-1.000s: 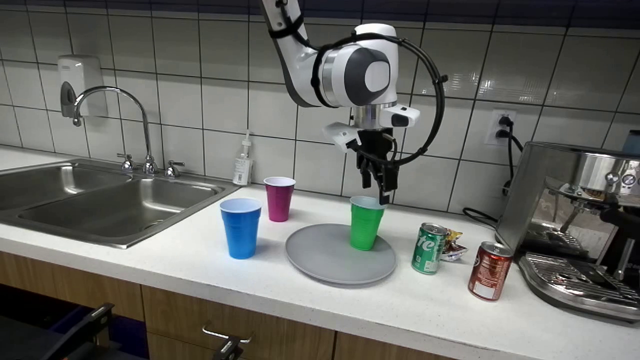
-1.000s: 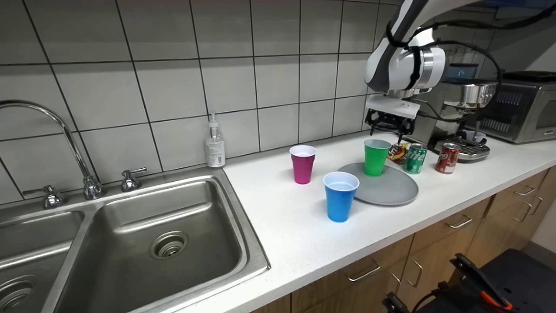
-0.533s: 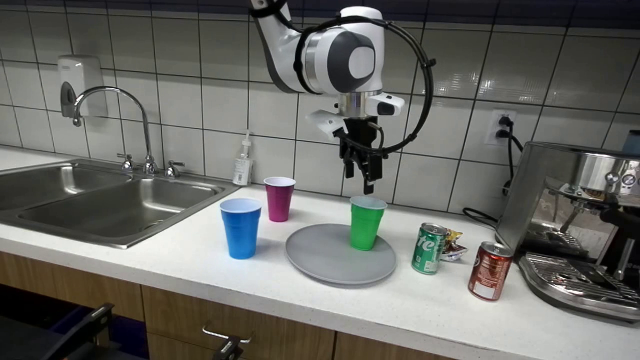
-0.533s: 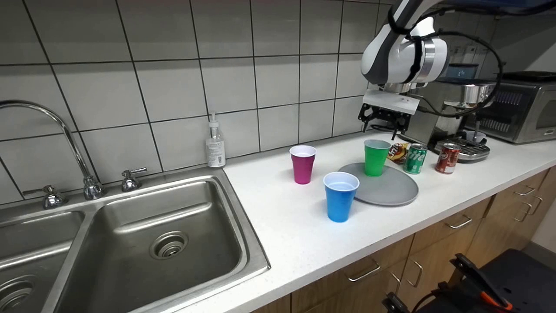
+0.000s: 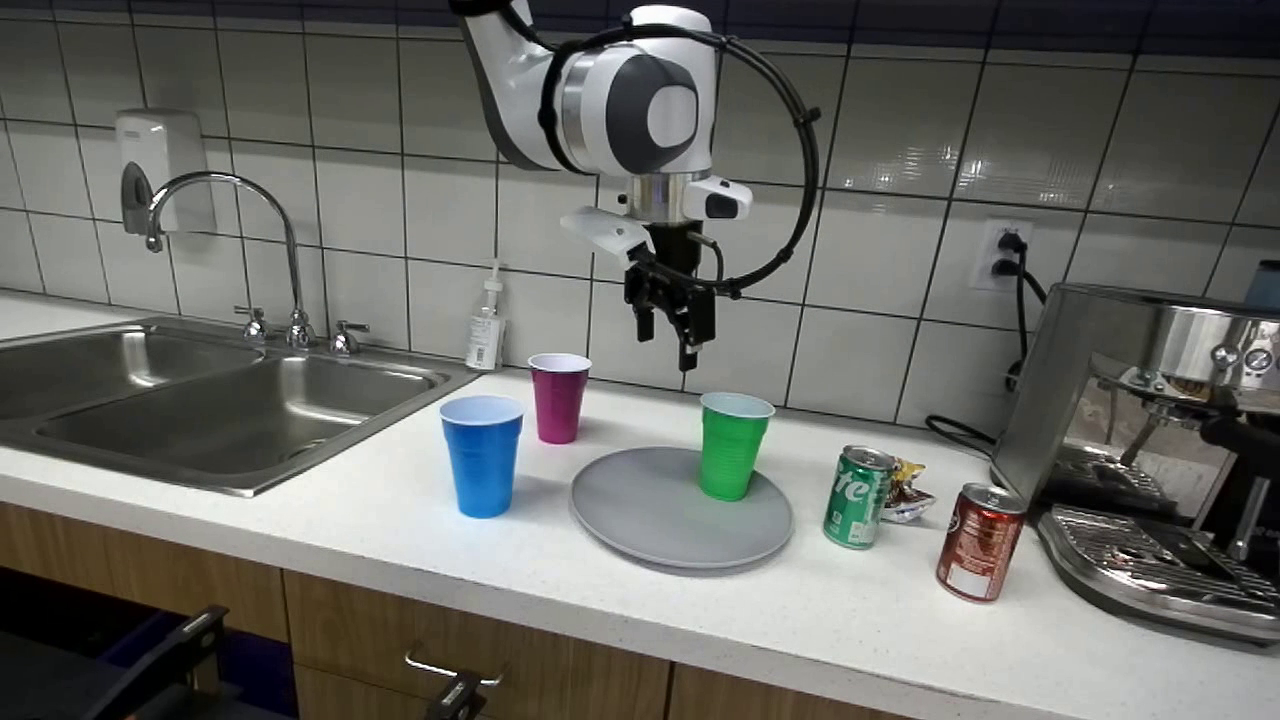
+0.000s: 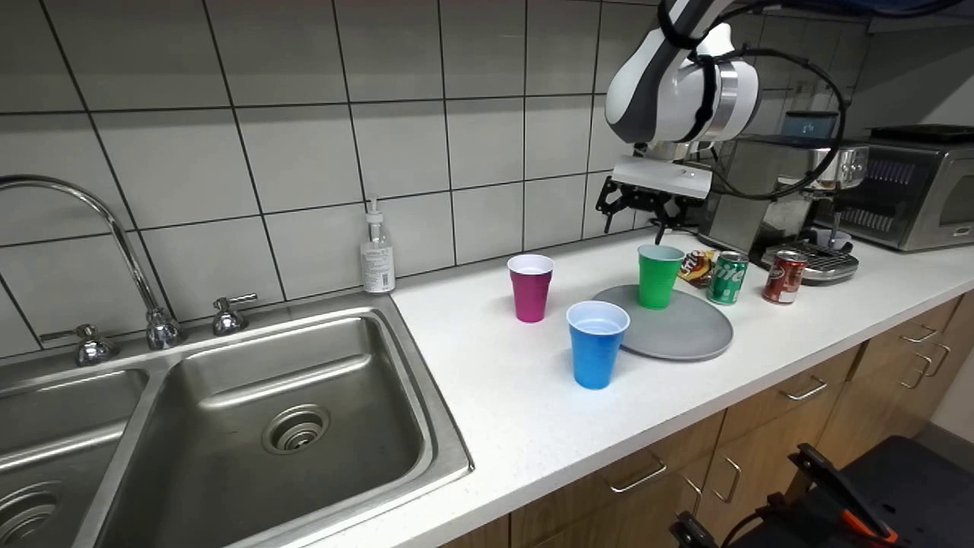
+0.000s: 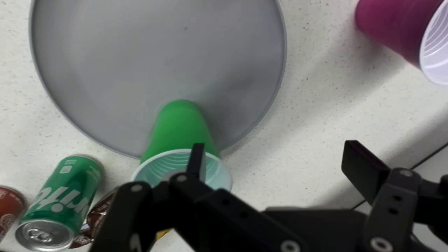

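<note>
I'm watching the tool (image 7: 274,150) hanging over the surface (image 5: 850,625), its two fingers (image 7: 364,168) standing wide apart. The green cup (image 5: 731,455) is standing upright nearest it: in an exterior view it is sitting lower than the tool and a little to its right, with a gap showing between fingers and rim, while in the wrist view one finger is crossing over its mouth. A gray plate (image 5: 640,510) is lying beneath the cup, lower than the tool. Off to the tool's left in an exterior view, the magenta cup (image 5: 559,405) is standing, and the blue cup (image 5: 482,465) is standing farther out. To the tool's right, past the green cup, a green can (image 5: 853,510) is standing with a shiny wrapper (image 5: 903,492) lying just beside it; a red can (image 5: 975,550) is standing farther off, and the coffee machine (image 5: 1120,325) is sitting beyond that. Well away on the tool's left, a pump bottle (image 5: 486,335) is standing by the sink (image 6: 304,358).
</note>
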Controlling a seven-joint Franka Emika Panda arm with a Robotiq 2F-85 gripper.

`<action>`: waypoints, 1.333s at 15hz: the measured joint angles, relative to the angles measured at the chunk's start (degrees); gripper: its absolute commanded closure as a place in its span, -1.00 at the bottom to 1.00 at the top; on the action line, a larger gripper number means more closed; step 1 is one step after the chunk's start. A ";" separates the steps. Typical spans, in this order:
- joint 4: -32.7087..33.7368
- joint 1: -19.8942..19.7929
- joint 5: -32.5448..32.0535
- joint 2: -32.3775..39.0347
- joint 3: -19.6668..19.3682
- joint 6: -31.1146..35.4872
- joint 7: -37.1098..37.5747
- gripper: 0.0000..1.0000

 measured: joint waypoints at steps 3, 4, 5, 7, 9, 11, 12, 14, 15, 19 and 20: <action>-0.11 0.60 0.00 -0.08 1.77 0.00 -1.64 -1.00; -0.13 0.75 0.00 -0.07 2.39 0.00 -2.13 -1.00; -0.15 0.87 0.02 -0.07 2.96 0.00 -2.62 -1.00; -0.17 1.09 0.07 -0.05 4.01 0.00 -3.54 -1.00; -0.17 1.31 0.08 0.03 4.87 0.00 -4.19 -1.00; -0.17 1.61 0.08 0.27 5.57 0.00 -4.76 -1.00; -0.17 1.83 0.08 0.45 5.86 0.00 -4.98 -1.00; -0.11 2.24 0.08 0.96 6.37 0.00 -5.15 -1.00; 0.03 2.53 0.07 1.34 6.55 0.00 -5.16 -1.00; 1.56 3.66 0.07 3.60 6.99 0.02 -5.16 -1.00; 2.25 3.95 0.07 4.38 7.01 0.02 -5.16 -1.00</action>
